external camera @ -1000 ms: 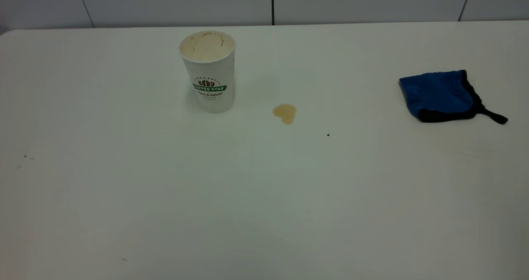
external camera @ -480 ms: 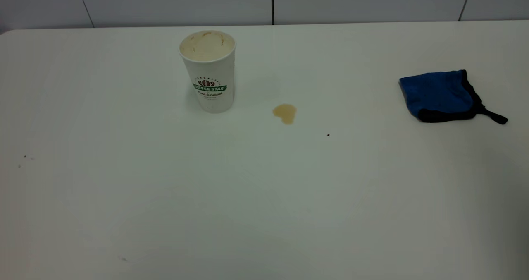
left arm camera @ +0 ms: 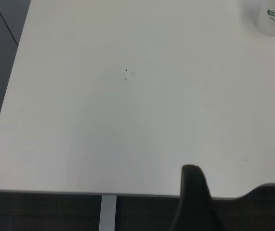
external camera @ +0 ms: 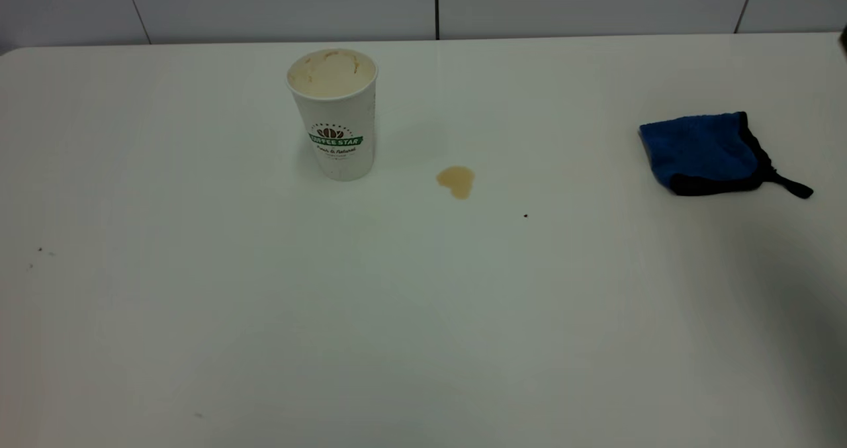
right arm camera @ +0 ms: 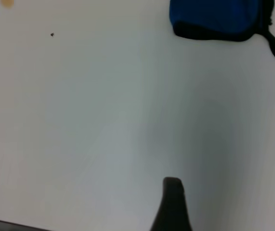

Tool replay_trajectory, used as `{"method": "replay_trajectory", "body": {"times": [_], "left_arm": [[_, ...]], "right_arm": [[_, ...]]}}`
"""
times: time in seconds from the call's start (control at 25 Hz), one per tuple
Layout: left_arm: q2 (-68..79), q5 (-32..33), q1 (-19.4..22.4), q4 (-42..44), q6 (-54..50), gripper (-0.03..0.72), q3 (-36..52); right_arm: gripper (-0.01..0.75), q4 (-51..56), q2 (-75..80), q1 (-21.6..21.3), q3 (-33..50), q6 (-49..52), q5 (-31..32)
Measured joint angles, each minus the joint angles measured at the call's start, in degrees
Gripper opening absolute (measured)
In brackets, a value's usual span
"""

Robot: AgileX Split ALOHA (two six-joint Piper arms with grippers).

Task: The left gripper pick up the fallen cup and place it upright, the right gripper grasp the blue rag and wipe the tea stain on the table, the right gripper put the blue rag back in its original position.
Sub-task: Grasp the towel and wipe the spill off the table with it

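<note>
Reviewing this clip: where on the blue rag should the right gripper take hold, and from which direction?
Probably from above, pinching the raised blue middle of the blue rag. It lies bunched on the table, so the fold gives bulk; the thin black loop tail lies flat and is harder to catch.

Little of the robot shows. Left wrist view: one slim matte-black finger point(left arm camera: 195, 199) w/ rounded tip, widening toward its base, plain, no markings. Right wrist view: similar narrow black finger point(right arm camera: 172, 204), blunt squared tip, smooth surface. Exterior view: only a dark sliver point(external camera: 844, 40) at the frame edge, too small to identify.
</note>
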Motion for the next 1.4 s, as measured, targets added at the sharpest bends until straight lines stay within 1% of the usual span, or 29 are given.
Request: {"method": "replay_trajectory", "body": {"times": [0.08, 0.16, 0.28, 0.68, 0.96, 1.12, 1.4], "left_arm": [[0.00, 0.00, 0.00, 0.00, 0.00, 0.529, 0.00], [0.00, 0.00, 0.00, 0.00, 0.00, 0.529, 0.00], [0.00, 0.00, 0.00, 0.00, 0.00, 0.529, 0.00], [0.00, 0.00, 0.00, 0.00, 0.00, 0.529, 0.00], [0.00, 0.00, 0.00, 0.00, 0.00, 0.529, 0.00], [0.00, 0.00, 0.00, 0.00, 0.00, 0.529, 0.00], [0.00, 0.00, 0.00, 0.00, 0.00, 0.529, 0.00]], "right_arm": [[0.678, 0.44, 5.10, 0.93, -1.49, -1.08, -3.37], [0.670, 0.65, 10.97, 1.77, -4.39, -1.43, -5.11], [0.657, 0.93, 19.66, 2.24, -11.00, -1.51, -5.27], [0.634, -0.71, 45.20, 2.06, -36.71, -1.44, 0.84], [0.634, -1.76, 56.78, 0.23, -50.44, -1.44, 5.83], [0.634, -1.88, 61.77, -1.56, -56.31, -1.50, 10.11], [0.628, -3.31, 66.25, -2.58, -61.23, -2.47, 10.94]]}}
